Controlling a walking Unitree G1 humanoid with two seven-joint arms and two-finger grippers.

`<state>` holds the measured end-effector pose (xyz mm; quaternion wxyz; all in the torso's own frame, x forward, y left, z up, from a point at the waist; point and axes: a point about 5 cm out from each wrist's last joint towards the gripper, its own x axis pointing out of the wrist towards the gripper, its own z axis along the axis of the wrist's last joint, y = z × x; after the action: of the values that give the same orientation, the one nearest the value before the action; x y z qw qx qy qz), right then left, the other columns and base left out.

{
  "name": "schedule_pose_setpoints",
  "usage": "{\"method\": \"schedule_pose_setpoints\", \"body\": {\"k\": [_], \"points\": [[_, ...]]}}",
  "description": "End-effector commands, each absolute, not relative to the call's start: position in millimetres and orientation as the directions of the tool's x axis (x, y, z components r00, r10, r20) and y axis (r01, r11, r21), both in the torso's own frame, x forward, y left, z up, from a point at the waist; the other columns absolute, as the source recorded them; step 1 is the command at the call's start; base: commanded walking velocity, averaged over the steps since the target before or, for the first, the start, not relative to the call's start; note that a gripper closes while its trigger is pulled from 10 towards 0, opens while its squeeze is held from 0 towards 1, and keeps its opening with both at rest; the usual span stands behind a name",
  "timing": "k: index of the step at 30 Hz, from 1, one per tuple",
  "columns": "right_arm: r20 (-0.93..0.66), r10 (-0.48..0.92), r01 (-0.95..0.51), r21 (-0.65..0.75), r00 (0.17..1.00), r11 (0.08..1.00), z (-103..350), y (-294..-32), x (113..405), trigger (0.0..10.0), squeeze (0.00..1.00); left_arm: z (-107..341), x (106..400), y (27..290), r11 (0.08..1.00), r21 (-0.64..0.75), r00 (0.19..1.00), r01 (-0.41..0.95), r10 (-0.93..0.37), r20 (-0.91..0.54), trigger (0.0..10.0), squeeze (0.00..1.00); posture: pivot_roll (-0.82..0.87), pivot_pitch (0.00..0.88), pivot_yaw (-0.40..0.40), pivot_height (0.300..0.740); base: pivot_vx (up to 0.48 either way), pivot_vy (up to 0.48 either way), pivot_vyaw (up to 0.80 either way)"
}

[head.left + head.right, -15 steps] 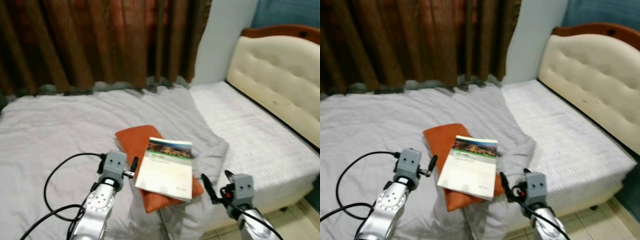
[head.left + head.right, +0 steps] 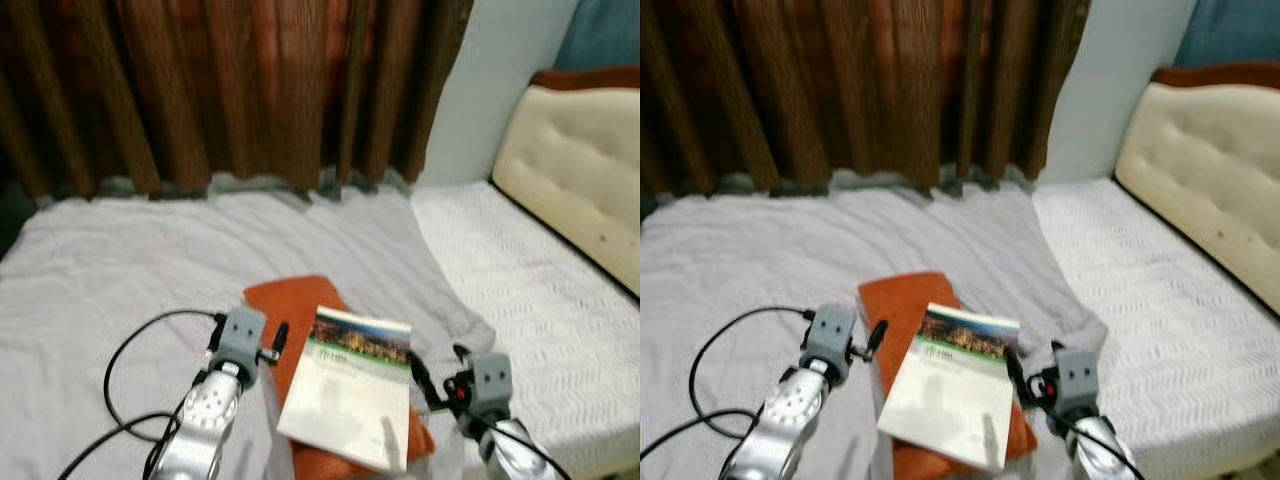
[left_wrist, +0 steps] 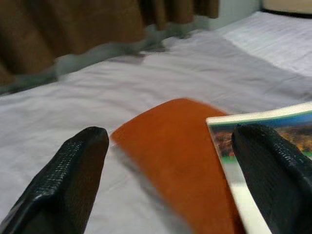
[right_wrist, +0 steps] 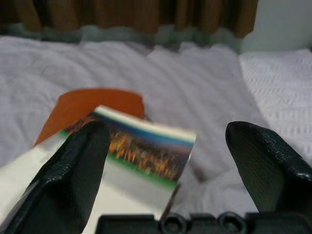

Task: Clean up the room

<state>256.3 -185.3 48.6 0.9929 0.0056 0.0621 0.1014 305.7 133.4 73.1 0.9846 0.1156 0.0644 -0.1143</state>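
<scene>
An orange pillow lay on a grey bedsheet (image 2: 120, 270), and a white book (image 2: 350, 400) with a landscape photo on its cover rested on top of it. The left gripper (image 3: 165, 180) hovered just beside the book's left edge, fingers spread apart. The right gripper (image 4: 168, 170) hovered at its right edge, fingers likewise spread, holding nothing.

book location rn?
The book lies on the orange pillow on the bed's grey sheet, between the left gripper and right gripper.
</scene>
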Motion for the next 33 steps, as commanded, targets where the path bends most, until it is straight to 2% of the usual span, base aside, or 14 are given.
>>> {"method": "schedule_pose_setpoints", "body": {"k": [1, 2, 3, 4, 9, 12, 23, 33], "points": [[-0.113, 0.221, -0.218, 0.031, 0.969, 0.975, 50.5, -178.5, 257.0, 10.0, 0.00, 75.6, 314.7, 145.5, 0.958, 0.193, 0.968, 0.213, -0.180, -0.175, 10.0, 0.00, 0.03, 0.016, -0.060, 0.740, 0.000, 0.000, 0.00], [-0.116, 0.221, -0.219, 0.028, 0.968, 0.975, 50.3, -179.2, 254.7, 10.0, 0.00, 72.3, 319.7, 146.2, 0.972, 0.106, 0.960, 0.209, -0.184, -0.212, 10.0, 0.00, 0.02, 0.021, -0.058, 0.740, 0.000, 0.000, 0.00], [-0.116, 0.221, -0.219, 0.028, 0.968, 0.975, 50.3, -179.2, 254.7, 10.0, 0.00, 72.3, 319.7, 146.2, 0.972, 0.106, 0.960, 0.209, -0.184, -0.212, 10.0, 0.00, 0.02, 0.021, -0.058, 0.740, 0.000, 0.000, 0.00], [-0.122, 0.214, -0.213, 0.025, 0.969, 0.977, 49.3, -181.3, 252.3, 10.0, 0.00, 67.6, 321.4, 142.2, 0.974, 0.031, 0.946, 0.226, -0.212, -0.244, 10.0, 0.00, 0.01, 0.025, -0.058, 0.740, 0.000, 0.000, 0.00], [-0.126, 0.203, -0.202, 0.022, 0.971, 0.979, 49.0, -183.7, 247.6, 10.0, 0.00, 61.9, 324.6, 129.8, 0.958, -0.100, 0.923, 0.267, -0.284, -0.260, 10.0, 0.00, -0.01, 0.035, -0.054, 0.740, 0.000, 0.000, 0.00], [-0.137, 0.193, -0.192, 0.020, 0.972, 0.981, 49.3, -186.4, 238.0, 10.0, 0.00, 51.8, 329.8, 116.1, 0.922, -0.238, 0.877, 0.304, -0.368, -0.308, 10.0, 0.00, -0.04, 0.088, -0.064, 0.740, 0.000, 0.000, 0.00], [-0.163, 0.208, -0.212, -0.004, 0.964, 0.977, 57.1, -193.2, 218.4, 10.0, 0.00, 49.3, 340.7, 119.4, 0.934, -0.265, 0.874, 0.238, -0.325, -0.361, 10.0, 0.00, -0.15, 0.170, -0.091, 0.740, 0.000, 0.000, 0.00], [-0.200, 0.217, -0.227, -0.028, 0.955, 0.973, 62.4, -200.3, 205.7, 10.0, 0.00, 40.0, 335.1, 107.7, 0.923, -0.311, 0.859, 0.228, -0.341, -0.382, 10.0, 0.00, -0.19, 0.180, -0.107, 0.740, 0.000, 0.000, 0.00]]}}
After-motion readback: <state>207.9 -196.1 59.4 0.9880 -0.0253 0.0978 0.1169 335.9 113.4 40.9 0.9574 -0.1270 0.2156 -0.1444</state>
